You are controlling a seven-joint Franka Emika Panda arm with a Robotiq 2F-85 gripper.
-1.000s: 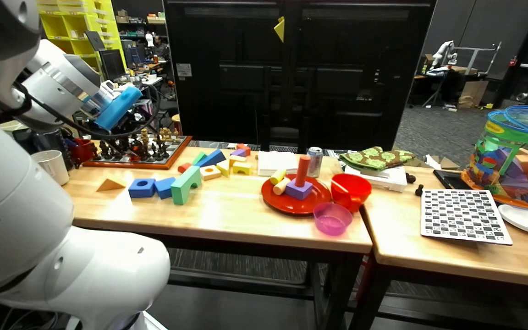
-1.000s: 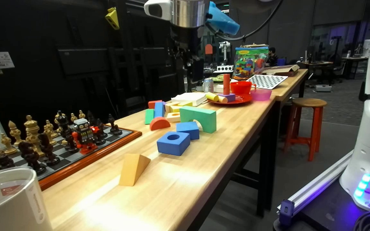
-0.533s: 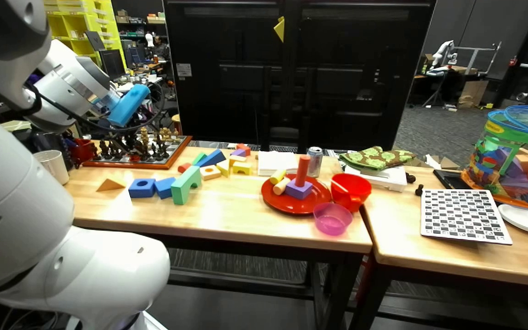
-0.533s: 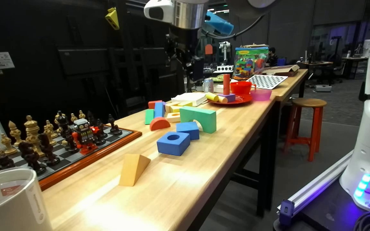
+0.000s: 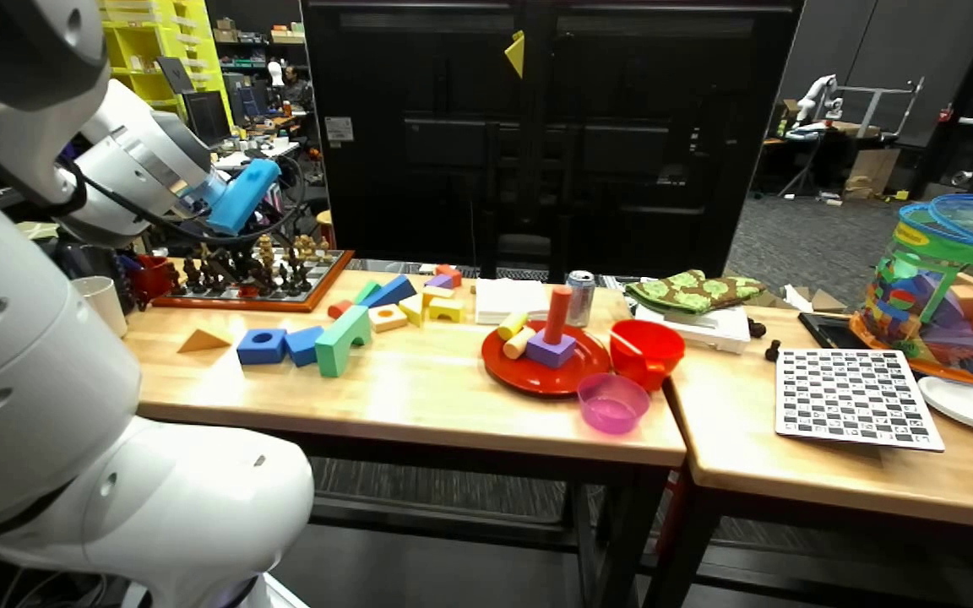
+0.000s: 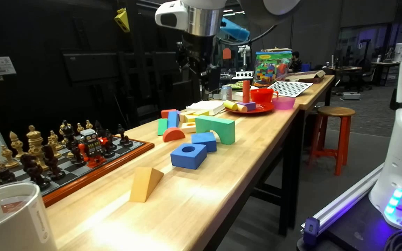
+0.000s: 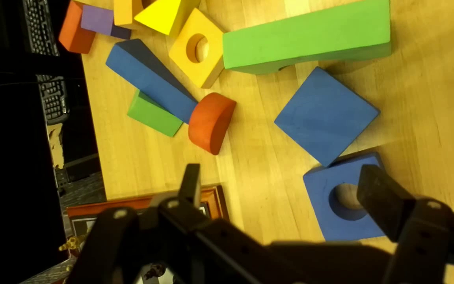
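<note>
My gripper (image 7: 281, 177) is open and empty, with its two dark fingers spread above the table. In the wrist view one finger overlaps the blue block with a hole (image 7: 317, 187). The other overlaps the corner of the chessboard (image 7: 216, 197). A plain blue block (image 7: 325, 116) touches the holed block's edge. A green arch block (image 7: 309, 37) and a red half-round block (image 7: 211, 120) lie beyond. In an exterior view the gripper (image 6: 206, 83) hangs high, apart from the blocks. A tan wedge (image 6: 145, 184) lies nearer that camera.
A red robot toy (image 6: 92, 148) stands among chess pieces. A white mug (image 6: 9, 216) stands near the board. A red plate (image 5: 508, 376) bears cylinders and a purple block (image 5: 551, 350). A red cup (image 5: 647, 350), pink bowl (image 5: 613, 405) and can (image 5: 579, 295) are beside it.
The arm and hand have moved right in an exterior view. In an exterior view the hand has sunk slightly and tilted. The blocks and other objects have not moved.
</note>
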